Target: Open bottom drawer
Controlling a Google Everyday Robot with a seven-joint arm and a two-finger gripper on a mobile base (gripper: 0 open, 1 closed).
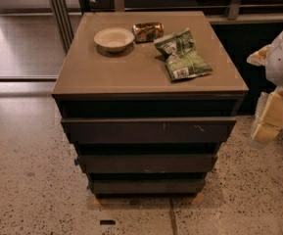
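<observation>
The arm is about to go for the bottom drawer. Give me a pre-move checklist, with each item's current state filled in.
1. Target picked out: the bottom drawer is the lowest of three fronts on the cabinet. Ok.
2. Starting state: the bottom drawer is shut. Ok.
3. Claw lined up: it hangs right of the cabinet, higher than the target and apart from it. Not ok.
4. Handle to grab: the front is flat with no handle, only a dark gap above it. Not ok.
5. Loose items: bowl, can and snack bag sit back from the front edge. Ok.
</observation>
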